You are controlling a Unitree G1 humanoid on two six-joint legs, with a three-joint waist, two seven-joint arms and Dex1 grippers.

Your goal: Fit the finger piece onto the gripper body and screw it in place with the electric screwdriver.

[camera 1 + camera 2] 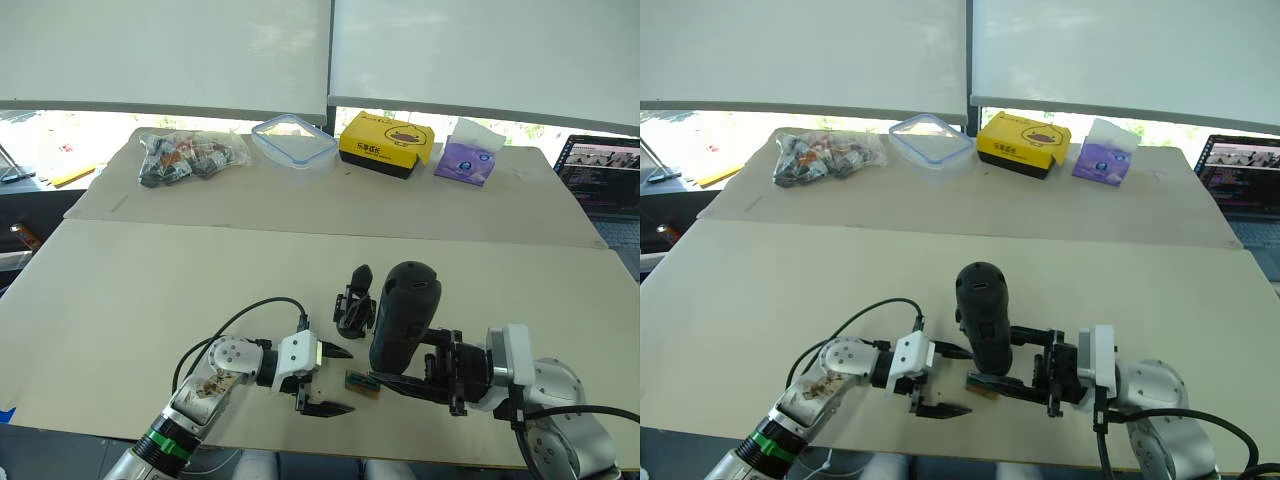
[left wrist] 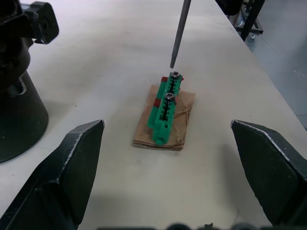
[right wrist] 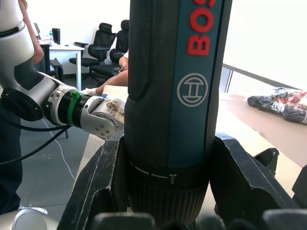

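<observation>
Screwdriver [image 1: 402,315] is clamped upright in the right gripper [image 1: 415,385], bit poised over the green screw block [image 2: 165,109]; left gripper [image 1: 325,380] is spread apart, flanking it.

Beige tables [image 1: 200,290], blinds [image 1: 160,50], bright windows

White-silver arms, black-fingered hands
</observation>
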